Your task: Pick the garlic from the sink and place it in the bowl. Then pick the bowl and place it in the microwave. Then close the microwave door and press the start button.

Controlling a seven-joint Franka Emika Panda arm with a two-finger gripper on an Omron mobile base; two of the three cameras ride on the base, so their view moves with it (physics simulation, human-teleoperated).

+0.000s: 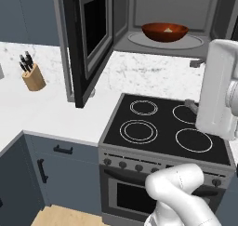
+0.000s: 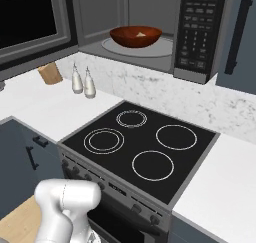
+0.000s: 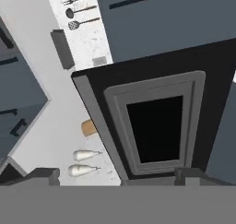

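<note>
End effector tips cropped (spread wide)

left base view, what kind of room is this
A home kitchen, rendered: a black stove with four ring burners, an open microwave above it holding a bowl, and a knife block on the pale counter.

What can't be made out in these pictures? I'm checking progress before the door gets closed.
- The garlic: a pale speck inside the bowl; too small to identify in either base view.
- Start button: the panel on the microwave is too small to read in the right base view.
- The microwave door: its edges are cut off in the hand view.
</note>
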